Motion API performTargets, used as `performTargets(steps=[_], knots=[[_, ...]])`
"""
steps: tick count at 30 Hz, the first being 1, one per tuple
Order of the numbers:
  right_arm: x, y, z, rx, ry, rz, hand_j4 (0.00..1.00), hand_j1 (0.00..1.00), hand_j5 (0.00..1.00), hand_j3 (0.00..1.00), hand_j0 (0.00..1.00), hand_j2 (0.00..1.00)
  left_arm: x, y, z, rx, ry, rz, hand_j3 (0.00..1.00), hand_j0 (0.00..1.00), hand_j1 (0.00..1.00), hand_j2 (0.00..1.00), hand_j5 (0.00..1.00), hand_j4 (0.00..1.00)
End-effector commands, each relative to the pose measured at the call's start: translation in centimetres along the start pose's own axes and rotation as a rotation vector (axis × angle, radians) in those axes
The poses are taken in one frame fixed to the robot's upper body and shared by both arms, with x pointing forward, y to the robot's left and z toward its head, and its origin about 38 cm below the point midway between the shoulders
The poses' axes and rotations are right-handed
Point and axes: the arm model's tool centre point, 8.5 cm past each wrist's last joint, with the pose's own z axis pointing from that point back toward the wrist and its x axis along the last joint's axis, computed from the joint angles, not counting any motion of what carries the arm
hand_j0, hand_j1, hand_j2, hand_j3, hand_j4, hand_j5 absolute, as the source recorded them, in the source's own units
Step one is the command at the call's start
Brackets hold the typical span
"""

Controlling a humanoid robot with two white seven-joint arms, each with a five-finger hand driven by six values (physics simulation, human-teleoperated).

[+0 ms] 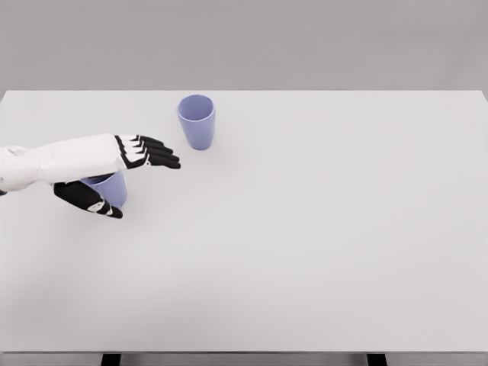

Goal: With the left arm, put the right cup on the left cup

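Two lavender cups on a white table (320, 252), both in the left half. Right cup (197, 120): upright, mouth up, at the far side of the table, standing free, touched by nothing. Left cup (110, 188): nearer and further left, largely hidden behind the left hand (122, 164), only part of the wall visible between fingers and thumb; upright or inverted cannot be determined. Left hand entering from the left edge, fingers (156, 155) extended and held close together, pointing right toward the right cup but stopping short of it; thumb (90, 200) spread below, on the near side of the left cup. No grasp evident: hand open, apparently passing over the left cup rather than clamping it, though contact with that cup cannot be excluded. Right arm not visible. Handling estimate for the right cup: rigid, thin-walled, light, smooth and likely slippery, tapering toward the base, therefore prone to tipping or sliding if pushed from one side. Recommended hold: side wall at mid to upper height, thumb on the near side, fingers wrapped around the far side, mouth and base left unobstructed for seating on the left cup. Moderate squeeze only; excess force on a tapered wall tends to squirt the cup upward. Vertical lift, then carry left and near to the left cup.
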Motion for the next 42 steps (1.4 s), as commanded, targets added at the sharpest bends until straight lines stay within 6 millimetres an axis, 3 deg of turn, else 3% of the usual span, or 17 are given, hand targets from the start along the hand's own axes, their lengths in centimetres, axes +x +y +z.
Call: performTargets(steps=[1,7,8,13,15,24,26,32,35,38,42], knots=[[-0.1,0.0,0.0,0.001,0.004,0.003,1.0,1.0,1.0,1.0,1.0,1.0,0.0,0.0,0.0,0.001,0.0,0.007,1.0,1.0,1.0,1.0,1.0,1.0],[-0.6,0.0,0.1,0.001,0.013,0.001,1.0,1.0,1.0,1.0,1.0,1.0,0.8,4.1,-0.3,0.05,-0.018,-0.086,1.0,1.0,1.0,1.0,1.0,1.0],[-0.6,0.0,0.1,0.0,0.012,-0.005,1.0,1.0,1.0,1.0,1.0,1.0,0.8,4.1,-0.4,0.051,-0.022,-0.089,1.0,1.0,1.0,1.0,1.0,1.0],[-0.6,0.0,0.1,0.0,0.012,-0.005,1.0,1.0,1.0,1.0,1.0,1.0,0.5,2.5,-5.6,0.04,-0.115,-0.064,1.0,1.0,1.0,1.0,1.0,1.0],[-0.6,0.0,0.1,0.0,0.011,-0.006,1.0,1.0,1.0,1.0,1.0,1.0,0.7,2.9,-7.1,0.015,-0.142,-0.076,1.0,1.0,1.0,1.0,1.0,1.0],[-0.6,0.0,0.1,0.0,0.012,-0.005,1.0,1.0,1.0,1.0,1.0,1.0,1.9,3.4,-7.0,-0.049,-0.163,-0.12,1.0,1.0,1.0,1.0,1.0,1.0],[-0.6,0.0,0.1,0.0,0.012,-0.005,1.0,1.0,1.0,1.0,1.0,1.0,0.3,4.6,-6.9,-0.041,-0.118,-0.119,1.0,1.0,1.0,1.0,1.0,1.0],[-0.6,0.0,0.1,0.001,0.012,-0.003,1.0,1.0,1.0,1.0,1.0,1.0,-3.5,5.7,-11.2,-0.109,-0.08,-0.064,1.0,1.0,1.0,1.0,1.0,1.0],[-0.6,0.0,0.1,0.0,0.012,-0.005,1.0,1.0,1.0,1.0,1.0,1.0,-4.4,6.8,-11.6,-0.094,-0.054,-0.066,1.0,1.0,1.0,1.0,1.0,1.0],[-0.6,0.0,0.1,0.0,0.012,-0.005,1.0,1.0,1.0,1.0,1.0,1.0,-6.7,6.8,-11.6,-0.077,0.008,-0.033,1.0,1.0,1.0,1.0,1.0,1.0],[-0.6,0.0,0.1,0.0,0.012,-0.005,1.0,1.0,1.0,1.0,1.0,1.0,-8.0,8.2,-10.6,-0.064,0.063,-0.046,1.0,1.0,1.0,1.0,1.0,1.0]])
